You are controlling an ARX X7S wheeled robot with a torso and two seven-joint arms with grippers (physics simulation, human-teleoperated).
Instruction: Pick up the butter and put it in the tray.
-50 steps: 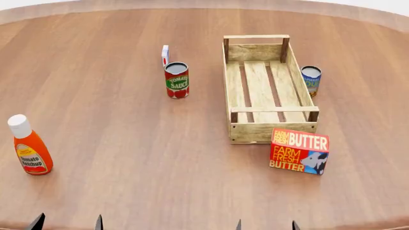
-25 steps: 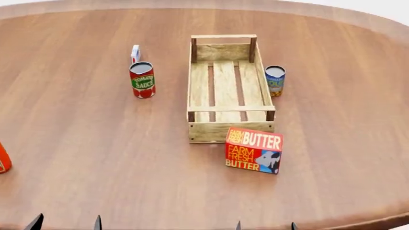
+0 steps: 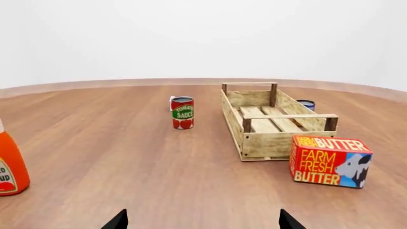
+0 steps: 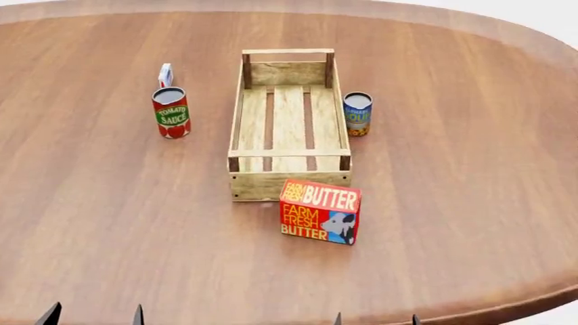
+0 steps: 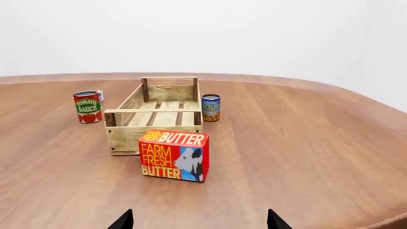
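The butter (image 4: 320,211), a red and orange box with a cow picture, stands upright on the wooden table just in front of the tray's near right corner. It also shows in the left wrist view (image 3: 329,161) and the right wrist view (image 5: 173,154). The tray (image 4: 288,184), a pale slatted crate, lies lengthwise and holds nothing; it also shows in both wrist views (image 3: 270,144) (image 5: 125,139). My left gripper (image 4: 94,315) and right gripper (image 4: 375,318) are open and empty at the near table edge, well short of the butter. Only their fingertips show.
A tomato sauce can (image 4: 172,112) stands left of the tray with a small white carton (image 4: 165,74) behind it. A soup can (image 4: 358,114) stands right of the tray. A ketchup bottle (image 3: 9,167) stands at far left in the left wrist view. The table's rounded edge (image 4: 542,298) runs near right.
The head view has shifted right, so every object slid left in it. The ketchup bottle left the head view. Objects have not moved on the table. Grippers stay put.
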